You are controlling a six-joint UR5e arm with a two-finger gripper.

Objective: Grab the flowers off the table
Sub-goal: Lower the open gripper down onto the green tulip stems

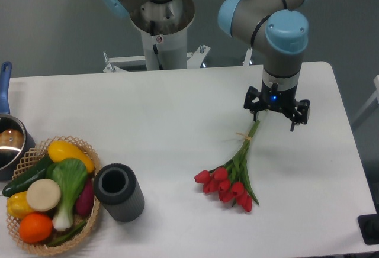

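The gripper (275,116) hung with its 2 fingers spread wide, holding nothing, well above the stem ends of the flowers (234,175), which lay on the table (166,128), blooms toward 7 o'clock.

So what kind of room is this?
Probably a robot lab: a grey-and-blue robot arm on a plain white table, with red tulips and a wicker basket of pretend-looking vegetables for practice.

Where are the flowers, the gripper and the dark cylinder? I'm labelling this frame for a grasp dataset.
flowers (228,186): fixed camera view, on the red tulip heads.
gripper (276,118): fixed camera view, midway between its fingertips, above the stem ends.
dark cylinder (120,196): fixed camera view, on its grey ribbed side wall.
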